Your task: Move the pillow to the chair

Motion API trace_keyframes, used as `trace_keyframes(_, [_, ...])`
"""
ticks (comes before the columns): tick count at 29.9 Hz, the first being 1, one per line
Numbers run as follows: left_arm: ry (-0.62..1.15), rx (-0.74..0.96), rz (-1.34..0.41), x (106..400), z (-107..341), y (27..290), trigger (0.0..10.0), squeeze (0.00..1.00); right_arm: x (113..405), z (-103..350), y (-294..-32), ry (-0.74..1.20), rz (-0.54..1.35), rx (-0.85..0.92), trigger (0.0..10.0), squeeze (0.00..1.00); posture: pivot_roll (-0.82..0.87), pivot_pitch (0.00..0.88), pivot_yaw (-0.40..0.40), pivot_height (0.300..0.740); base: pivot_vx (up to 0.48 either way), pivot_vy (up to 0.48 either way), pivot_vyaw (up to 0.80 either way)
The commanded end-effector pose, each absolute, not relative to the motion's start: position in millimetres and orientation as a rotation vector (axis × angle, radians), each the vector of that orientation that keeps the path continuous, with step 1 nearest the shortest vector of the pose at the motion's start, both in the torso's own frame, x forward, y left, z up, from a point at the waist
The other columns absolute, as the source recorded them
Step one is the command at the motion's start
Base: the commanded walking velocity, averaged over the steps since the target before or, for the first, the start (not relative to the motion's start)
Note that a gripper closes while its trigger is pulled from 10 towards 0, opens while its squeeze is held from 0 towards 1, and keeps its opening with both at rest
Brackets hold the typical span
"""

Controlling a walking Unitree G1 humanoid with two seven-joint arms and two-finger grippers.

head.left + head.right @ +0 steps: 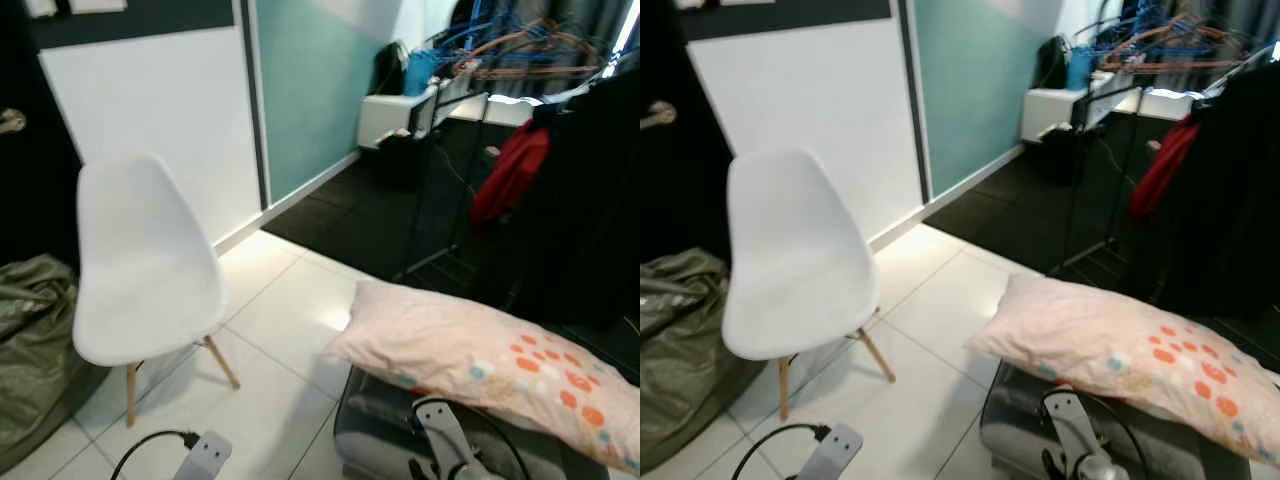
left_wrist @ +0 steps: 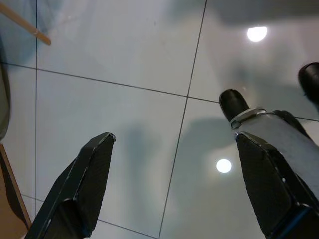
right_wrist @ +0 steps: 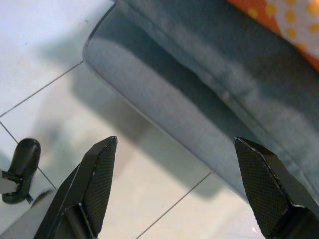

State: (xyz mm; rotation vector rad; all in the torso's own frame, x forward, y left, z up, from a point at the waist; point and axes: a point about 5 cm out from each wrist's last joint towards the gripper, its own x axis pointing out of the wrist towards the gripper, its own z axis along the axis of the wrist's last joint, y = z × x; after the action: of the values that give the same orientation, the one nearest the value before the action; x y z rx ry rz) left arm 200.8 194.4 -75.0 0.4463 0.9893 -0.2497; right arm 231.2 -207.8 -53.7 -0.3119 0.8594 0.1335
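Observation:
A pale pink pillow (image 1: 480, 358) with orange and blue dots lies across a low grey cushioned seat (image 1: 378, 418) at the lower right. The white shell chair (image 1: 140, 270) on wooden legs stands on the tiles to the left, its seat bare. My left gripper (image 2: 174, 137) hangs open over the white floor tiles, holding nothing. My right gripper (image 3: 175, 141) is also open, above the floor beside the grey seat's edge (image 3: 199, 99). A corner of the pillow (image 3: 279, 15) lies beyond the right gripper. Both silver forearms show at the bottom of the head view.
A green beanbag (image 1: 30, 340) slumps left of the chair. A clothes rack (image 1: 470, 150) with a red garment (image 1: 510, 170) and dark clothes stands behind the pillow. White wardrobe panels (image 1: 160, 90) back the chair. Open tile floor lies between chair and pillow.

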Motion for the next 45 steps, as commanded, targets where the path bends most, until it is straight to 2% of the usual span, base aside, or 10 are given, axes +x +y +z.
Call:
trace_keyframes(1, [0.987, 0.440, -0.250, 202, -74, 192, 10.0, 0.00, 229, -54, -214, 0.870, 0.113, -0.324, 10.0, 0.00, -0.16, 0.007, -0.013, 0.740, 0.000, -0.480, 0.00])
trace_keyframes(17, [0.971, 0.435, -0.226, 203, -74, 192, 10.0, 0.00, 229, -54, -216, 0.871, 0.091, -0.342, 10.0, 0.00, -0.16, 0.016, -0.018, 0.740, 0.000, -0.030, 0.00])
trace_keyframes(27, [0.968, 0.438, -0.225, 204, -73, 193, 10.0, 0.00, 229, -54, -215, 0.860, 0.060, -0.290, 10.0, 0.00, -0.17, 0.029, -0.012, 0.740, 0.000, 0.000, -0.75])
trace_keyframes(34, [0.953, 0.458, -0.186, 205, -73, 195, 10.0, 0.00, 228, -54, -211, 0.793, -0.023, -0.046, 10.0, 0.00, -0.17, 0.034, -0.009, 0.740, 0.000, 0.000, -0.38])
trace_keyframes(38, [0.924, 0.446, -0.067, 205, -72, 200, 10.0, 0.00, 228, -53, -206, 0.724, -0.078, 0.182, 10.0, 0.00, -0.18, 0.044, -0.010, 0.740, 0.000, 0.000, 0.00])
trace_keyframes(40, [0.918, 0.441, -0.042, 205, -71, 200, 10.0, 0.00, 229, -53, -206, 0.710, -0.077, 0.205, 10.0, 0.00, -0.18, 0.044, -0.010, 0.740, 0.000, 0.000, 0.00])
trace_keyframes(42, [0.867, 0.439, 0.065, 205, -69, 204, 10.0, 0.00, 232, -49, -200, 0.647, -0.029, 0.311, 10.0, 0.00, -0.19, 0.046, -0.014, 0.740, 0.000, 0.000, 0.00])
trace_keyframes(45, [0.828, 0.464, 0.112, 206, -67, 205, 10.0, 0.00, 234, -46, -196, 0.602, 0.017, 0.385, 10.0, 0.00, -0.18, 0.047, -0.019, 0.740, 0.000, 0.000, 0.00])
